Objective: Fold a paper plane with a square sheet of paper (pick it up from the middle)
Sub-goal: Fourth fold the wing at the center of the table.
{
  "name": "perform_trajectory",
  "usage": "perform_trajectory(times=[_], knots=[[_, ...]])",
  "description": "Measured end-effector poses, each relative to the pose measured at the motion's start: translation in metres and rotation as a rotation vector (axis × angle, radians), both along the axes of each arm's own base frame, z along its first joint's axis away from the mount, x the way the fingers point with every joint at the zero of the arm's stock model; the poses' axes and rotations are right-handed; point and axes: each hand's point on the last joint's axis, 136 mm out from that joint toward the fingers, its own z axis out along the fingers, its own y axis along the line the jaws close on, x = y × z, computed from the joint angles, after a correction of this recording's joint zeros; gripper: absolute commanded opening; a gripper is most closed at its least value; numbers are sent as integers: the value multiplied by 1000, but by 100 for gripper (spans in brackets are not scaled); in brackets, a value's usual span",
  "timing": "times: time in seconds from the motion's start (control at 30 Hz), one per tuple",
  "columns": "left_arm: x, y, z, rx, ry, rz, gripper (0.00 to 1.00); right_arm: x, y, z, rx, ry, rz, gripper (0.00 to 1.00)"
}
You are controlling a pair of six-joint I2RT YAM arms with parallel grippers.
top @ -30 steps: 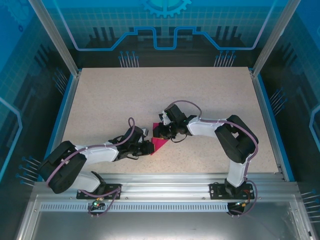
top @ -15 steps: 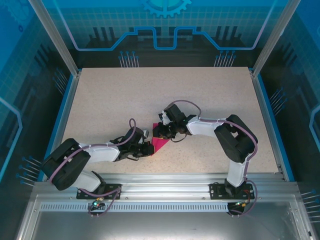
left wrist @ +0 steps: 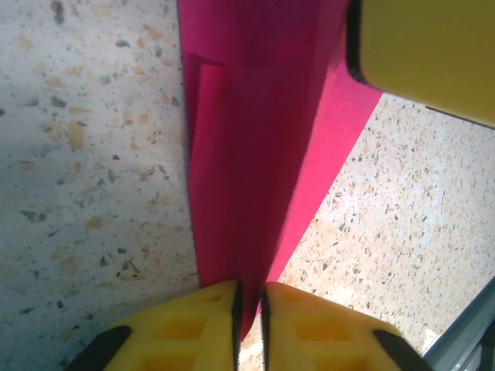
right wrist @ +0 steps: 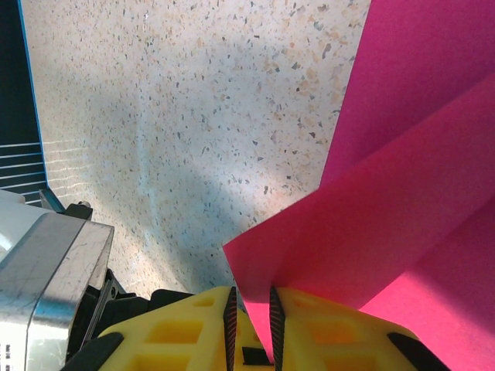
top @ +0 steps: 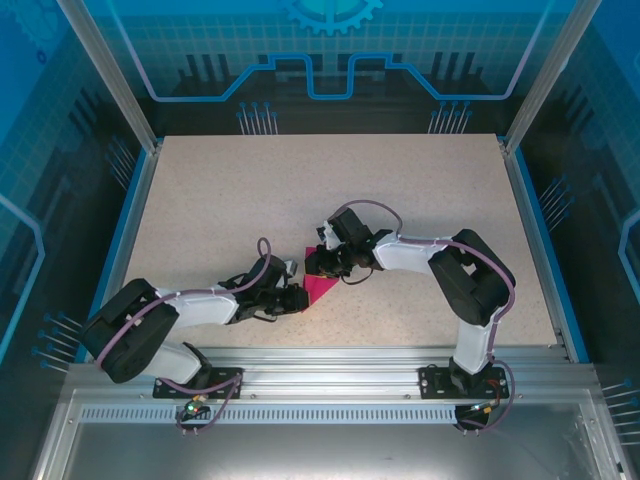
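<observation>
Top external: the sheet of paper (top: 321,289), magenta and partly folded, lies low on the speckled table (top: 220,200) near its middle, between the two grippers. Its visible part is a small wedge running roughly far to near, with the narrow end toward the left gripper (top: 296,298). The right gripper (top: 318,265) sits at its far end. Left wrist: the sheet (left wrist: 247,154) forms a long band with lengthwise folds, its long axis running straight away from the fingers (left wrist: 193,328) and tapering toward them. The jaws are slightly open around the narrow end. The right gripper's yellow finger (left wrist: 425,54) overlaps the far right edge. Right wrist: layered flaps of the sheet (right wrist: 402,201) slant up to the right, and a lower corner shows in the narrow gap of that gripper (right wrist: 251,325).
</observation>
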Motion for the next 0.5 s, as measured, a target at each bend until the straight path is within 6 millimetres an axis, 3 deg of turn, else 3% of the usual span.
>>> perform_trajectory(times=[0.5], knots=[[-3, 6, 7, 22, -23, -15, 36, 0, 0, 0, -1, 0, -1, 21]])
